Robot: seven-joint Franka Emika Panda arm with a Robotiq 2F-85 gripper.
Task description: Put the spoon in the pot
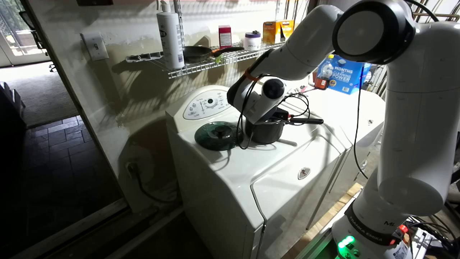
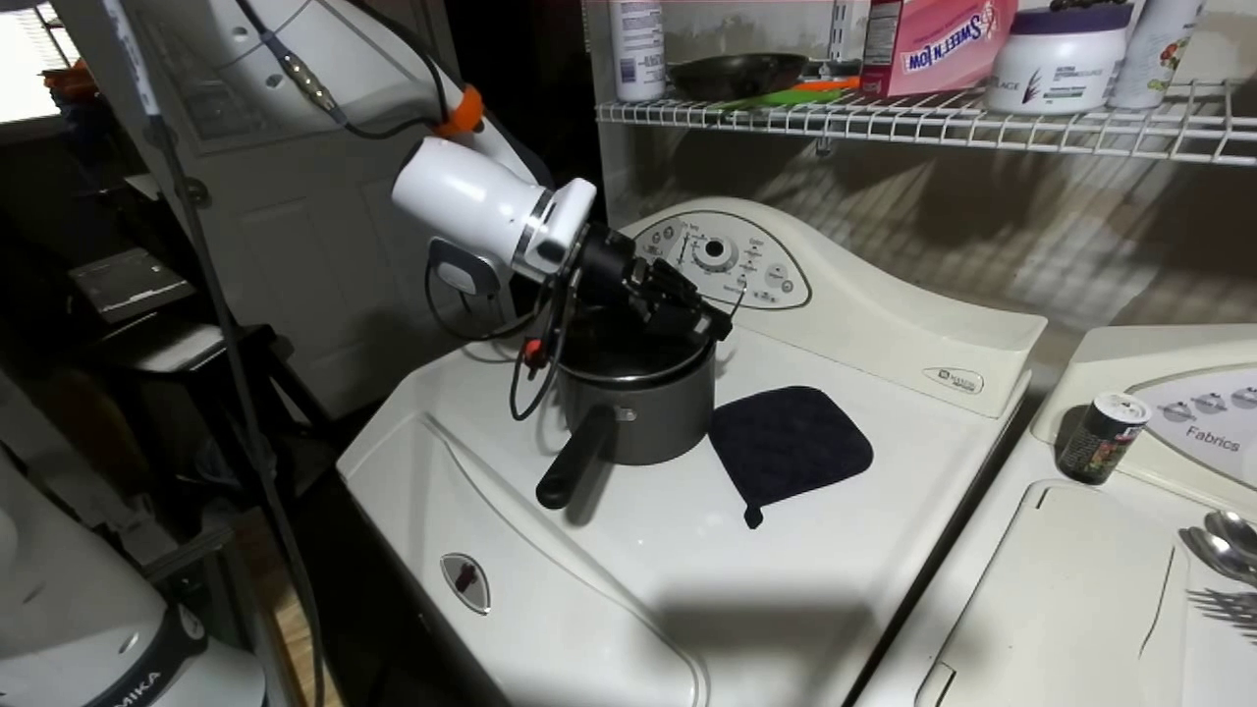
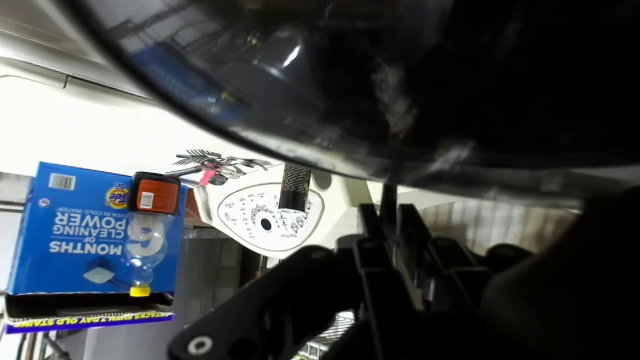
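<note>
The dark grey pot stands on the white appliance, with its long black handle pointing right in this exterior view. The pot also shows in an exterior view, and its curved wall fills the top of the wrist view. My gripper is tilted low over the pot's opening, its fingertips near the far rim. In the wrist view the gripper's fingers are close together around a thin dark strip, which looks like the spoon. A thin spoon handle juts up by the fingertips. The rest of the spoon is hidden.
The flat dark lid lies beside the pot. A dark pot holder lies on its other side. Cutlery and a black can are on the neighbouring appliance. A wire shelf hangs above, behind the control panel.
</note>
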